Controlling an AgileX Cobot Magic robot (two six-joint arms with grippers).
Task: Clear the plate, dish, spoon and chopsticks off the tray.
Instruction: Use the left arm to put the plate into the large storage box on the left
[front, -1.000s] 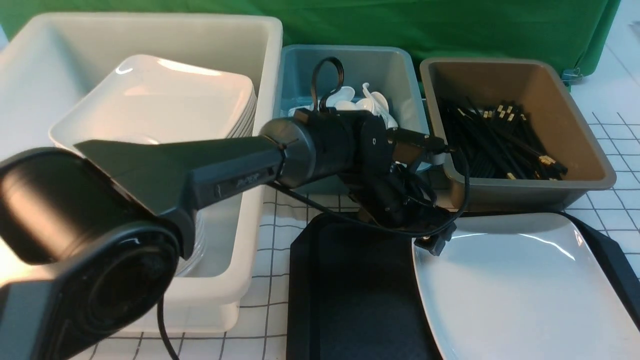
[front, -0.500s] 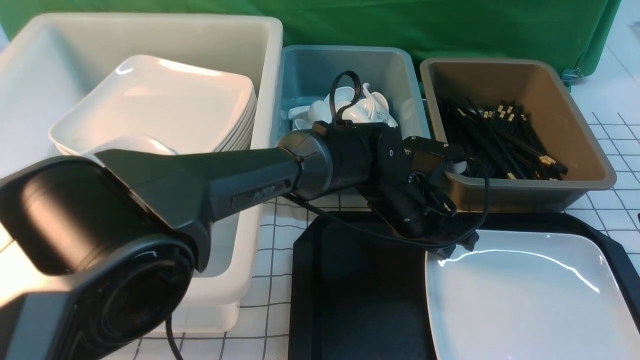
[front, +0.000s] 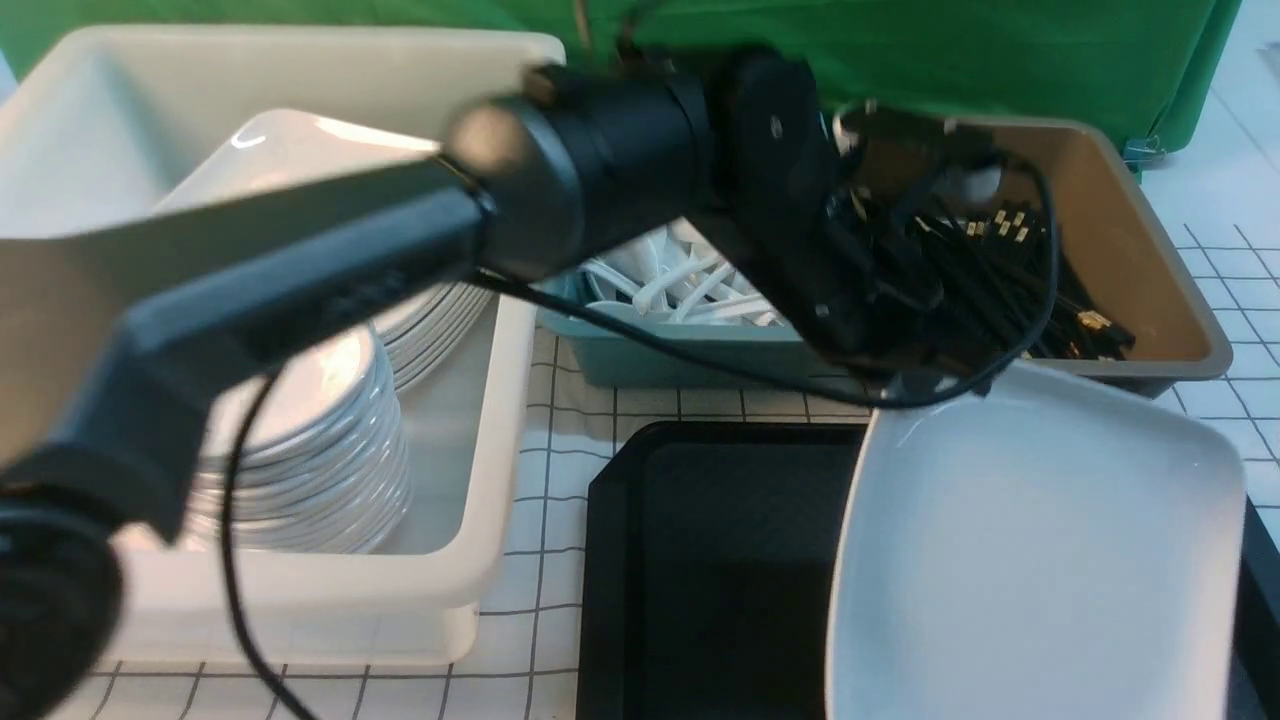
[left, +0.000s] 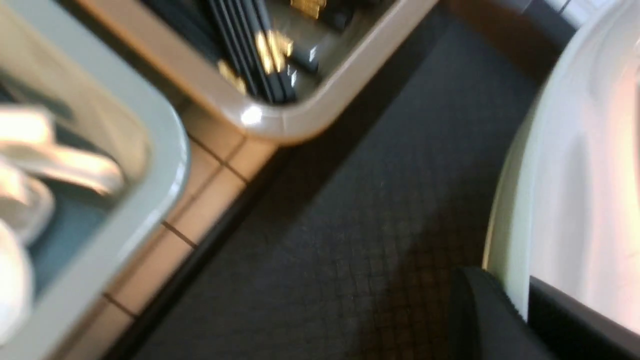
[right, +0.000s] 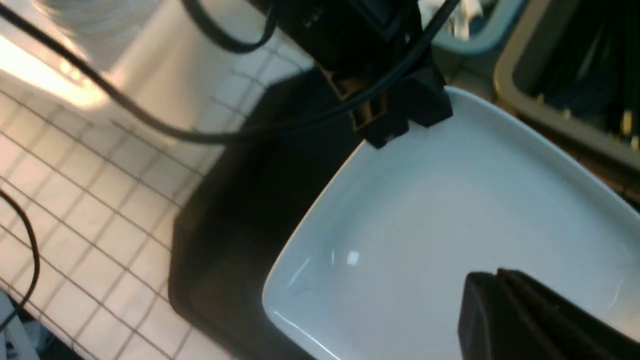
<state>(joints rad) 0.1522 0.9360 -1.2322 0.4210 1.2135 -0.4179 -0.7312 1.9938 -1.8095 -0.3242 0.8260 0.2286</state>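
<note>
One plate (front: 1040, 560) hangs tilted over the right part of the tray (front: 700, 560), its far-left corner raised and its near edge running out of the front view. Whether that low edge touches the tray cannot be told. The left hand (front: 925, 385) pinches the raised corner. In the left wrist view its fingers (left: 480, 315) sit one on each side of the white rim, pressed onto it. The left arm reaches across the scene from the left, blurred.

The right hand (right: 495, 285) shows only in its own wrist view. Its fingers are pressed together with nothing between them, above the plate's near part. They do not touch the plate.

The tray lies on the gridded table (front: 560, 440), and the left part of its base is bare. Three tubs stand beyond and beside it. The white tub (front: 480, 560) on the left holds a stack of plates (front: 300, 150) and a stack of dishes (front: 320, 470). The teal tub (front: 680, 365) in the middle holds spoons (front: 670, 285). The brown tub (front: 1170, 290) on the right holds chopsticks (front: 1040, 290), and the plate's raised edge is just in front of it.
</note>
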